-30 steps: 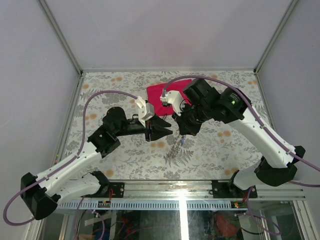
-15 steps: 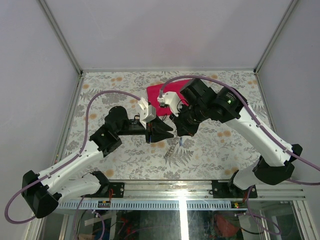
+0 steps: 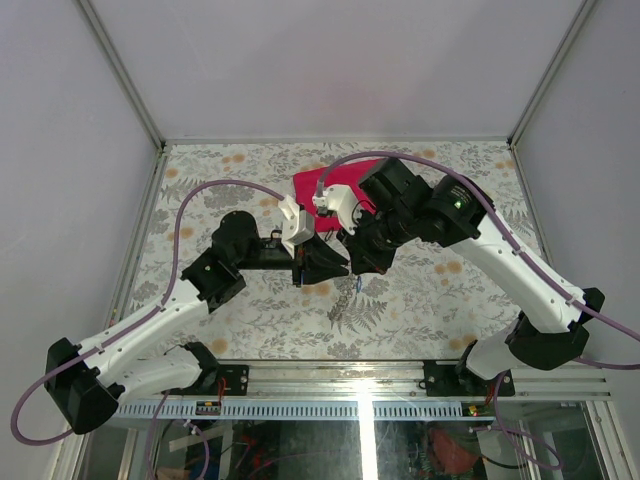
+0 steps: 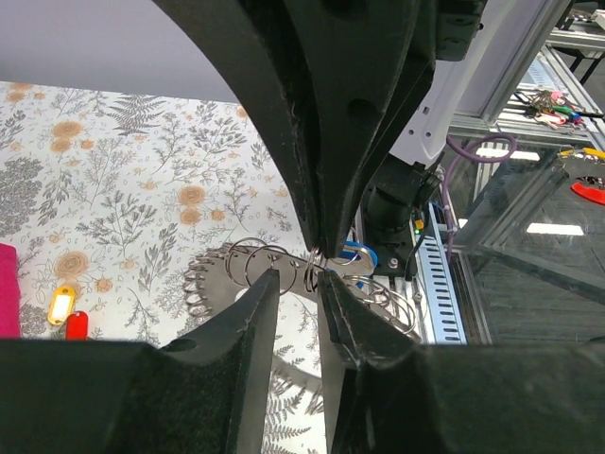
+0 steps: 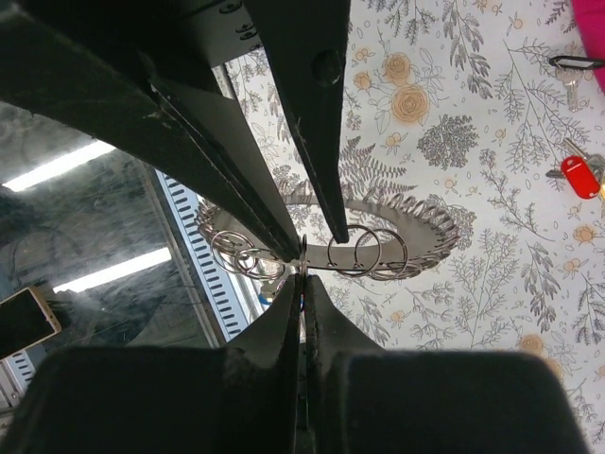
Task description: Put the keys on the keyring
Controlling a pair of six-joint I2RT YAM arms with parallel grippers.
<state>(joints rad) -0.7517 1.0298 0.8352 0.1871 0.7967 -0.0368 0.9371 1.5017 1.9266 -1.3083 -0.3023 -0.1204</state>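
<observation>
My right gripper [image 3: 352,270] is shut on the thin edge of a silver split ring [image 5: 302,253]. That ring belongs to the keyring [image 5: 416,222], a large flat silver loop with a coiled edge and several small rings on it. The keyring hangs well above the table [image 3: 347,292]. A blue key tag [image 4: 357,255] hangs with it. My left gripper [image 4: 298,279] is open, with a narrow gap between its fingertips [image 4: 267,284]. They sit right under the right gripper's tips, beside the held ring [image 4: 312,270]. In the top view the left gripper [image 3: 336,263] meets the right one.
Loose keys lie on the floral table: a yellow tag [image 4: 61,305], a red tag [image 4: 77,324] that also shows in the right wrist view [image 5: 574,175], and a key on a black ring [image 5: 567,76]. A pink cloth [image 3: 318,188] lies behind the grippers.
Both arms have barely moved. The grippers' tips are still close together over the hanging keyring. The keyring has shifted slightly left.
</observation>
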